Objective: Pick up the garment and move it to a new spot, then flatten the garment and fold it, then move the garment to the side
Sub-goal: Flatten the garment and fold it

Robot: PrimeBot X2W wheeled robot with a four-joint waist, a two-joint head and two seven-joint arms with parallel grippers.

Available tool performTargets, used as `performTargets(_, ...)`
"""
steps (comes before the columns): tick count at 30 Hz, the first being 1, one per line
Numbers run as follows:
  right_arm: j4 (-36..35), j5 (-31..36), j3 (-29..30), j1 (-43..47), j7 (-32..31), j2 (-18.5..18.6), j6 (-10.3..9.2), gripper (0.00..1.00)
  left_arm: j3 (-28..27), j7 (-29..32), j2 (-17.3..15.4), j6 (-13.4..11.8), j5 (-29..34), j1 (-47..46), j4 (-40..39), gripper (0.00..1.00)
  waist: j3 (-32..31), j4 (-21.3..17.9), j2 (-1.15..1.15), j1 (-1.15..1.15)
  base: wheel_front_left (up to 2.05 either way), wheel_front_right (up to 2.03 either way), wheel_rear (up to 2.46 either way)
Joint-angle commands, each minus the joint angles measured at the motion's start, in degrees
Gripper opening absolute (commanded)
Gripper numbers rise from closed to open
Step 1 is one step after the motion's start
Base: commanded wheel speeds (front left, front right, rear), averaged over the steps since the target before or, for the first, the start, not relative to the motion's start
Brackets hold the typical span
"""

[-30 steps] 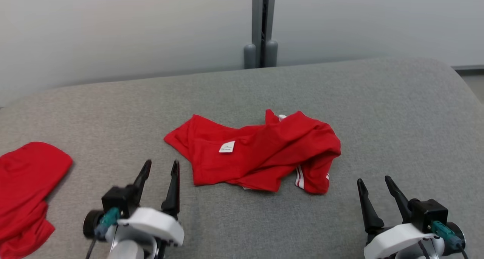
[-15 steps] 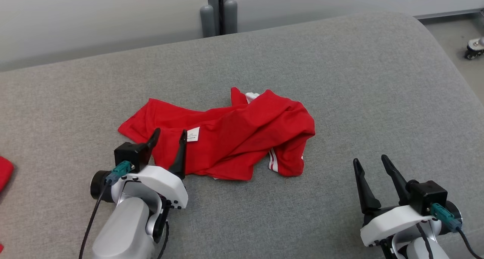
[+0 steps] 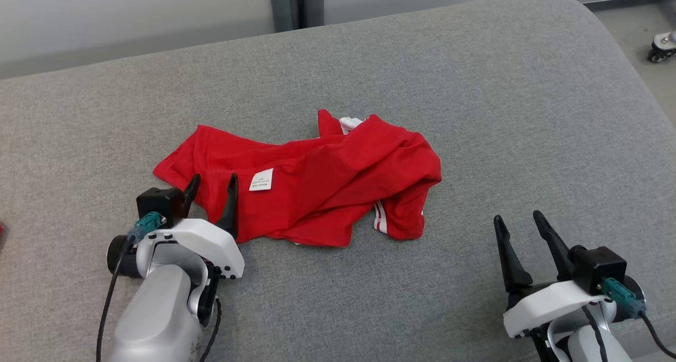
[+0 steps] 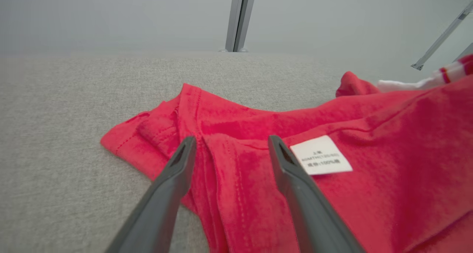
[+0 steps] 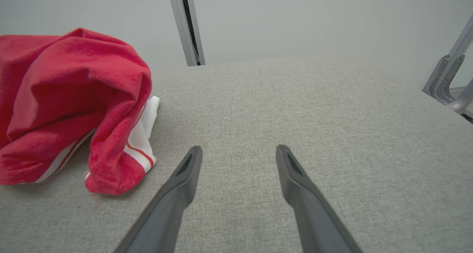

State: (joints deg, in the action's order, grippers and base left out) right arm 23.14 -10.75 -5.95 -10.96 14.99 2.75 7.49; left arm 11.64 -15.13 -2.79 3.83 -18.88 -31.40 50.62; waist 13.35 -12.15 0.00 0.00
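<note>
A crumpled red garment (image 3: 317, 185) with a white label (image 3: 261, 179) and white striped trim lies in the middle of the grey padded surface (image 3: 475, 113). My left gripper (image 3: 212, 182) is open at the garment's left end, its fingers over the red cloth near the hem. In the left wrist view that gripper (image 4: 231, 144) has a fold of the garment (image 4: 369, 134) between its spread fingers, the label (image 4: 320, 160) just right of them. My right gripper (image 3: 518, 219) stands open to the right of the garment, apart from it, over bare grey fabric (image 5: 258, 116). The right wrist view has the garment (image 5: 70, 109) at its left.
A grey post (image 3: 296, 2) stands behind the surface against the pale wall. A caster wheel (image 3: 661, 46) sits on the floor at the far right. The surface's right edge curves down near the right gripper. A sliver of another red cloth (image 3: 1, 230) shows at the left edge.
The head camera has tilted down and turned right, shifting the whole picture. My left gripper has reached forward onto the garment's left end. The right gripper has moved only a little, open.
</note>
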Motion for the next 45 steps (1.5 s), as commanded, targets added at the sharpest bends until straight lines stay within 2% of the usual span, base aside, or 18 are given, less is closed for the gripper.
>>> performTargets(1,0.2,-0.4,0.1,-0.6,0.3,0.3,0.01,1.00,0.1,0.0,-0.2,0.4,-0.7,-0.9,0.4,1.00,0.0,0.1,0.00,0.00,0.00,0.00,0.00)
performTargets(6,0.5,-0.7,-0.6,-1.3,0.3,0.3,0.01,1.00,1.9,0.0,-0.2,1.7,-3.6,-1.5,3.1,1.00,0.1,0.2,0.00,0.00,0.00,0.00,0.00)
performTargets(15,1.2,-0.5,-1.2,-1.2,0.3,0.3,0.01,1.00,3.5,0.0,-0.2,2.3,-3.3,-2.2,2.2,1.00,0.2,-0.3,0.00,0.00,0.00,0.00,0.00)
performTargets(16,1.2,-0.5,-1.2,-1.0,0.3,0.3,0.01,1.00,3.3,0.0,-0.3,2.2,-3.2,-2.2,1.8,0.95,0.1,-0.3,0.00,0.00,0.00,0.00,0.00)
performTargets(17,1.3,-0.5,-1.2,-0.9,0.3,0.3,0.01,1.00,3.1,0.0,-0.3,2.2,-3.1,-2.0,1.6,0.89,0.1,-0.4,0.00,0.00,0.00,0.00,0.00)
performTargets(19,1.4,-0.5,-1.1,-0.9,0.3,0.3,0.01,1.00,3.0,0.0,-0.2,2.2,-2.9,-1.5,1.3,0.39,-0.1,-0.5,0.00,0.00,0.00,0.00,0.00)
performTargets(20,1.6,-0.6,-1.1,-1.0,0.3,0.3,0.01,1.00,3.0,0.0,-0.2,2.2,-2.6,-1.3,1.5,0.06,-0.2,-0.6,0.00,0.00,0.00,0.00,0.00)
performTargets(21,1.7,-0.6,-1.2,-1.0,0.3,0.3,0.01,1.00,3.1,0.0,-0.2,2.3,-2.4,-1.2,1.5,0.00,-0.3,-0.7,0.00,0.00,0.00,0.00,0.00)
performTargets(25,2.4,-1.0,-1.2,-1.2,0.3,0.3,0.01,1.00,2.7,0.0,-0.3,2.3,-0.9,-0.9,1.1,0.00,-1.3,-1.0,0.00,0.00,0.00,0.00,0.00)
performTargets(29,2.9,-1.1,-1.1,-0.3,0.3,0.3,0.01,1.00,1.7,0.0,-0.6,1.9,1.7,0.1,-2.6,0.00,-3.3,-1.3,0.00,0.00,0.00,0.00,0.00)
performTargets(37,4.4,-0.9,-0.6,1.6,0.3,0.3,0.01,1.00,0.8,-0.1,-0.3,2.8,5.8,-1.6,-17.5,0.00,-8.4,-1.0,0.00,0.00,0.00,0.00,0.00)
performTargets(43,4.5,-0.3,1.2,3.2,0.3,0.3,0.01,1.00,4.2,0.0,-0.3,3.4,4.0,1.1,-29.3,0.00,-11.3,1.2,0.00,0.00,0.00,0.00,0.00)
performTargets(45,4.5,-0.3,1.6,3.4,0.3,0.3,0.01,1.00,4.6,0.0,-0.4,3.5,4.4,2.0,-30.4,0.00,-11.6,1.8,0.00,0.00,0.00,0.00,0.00)
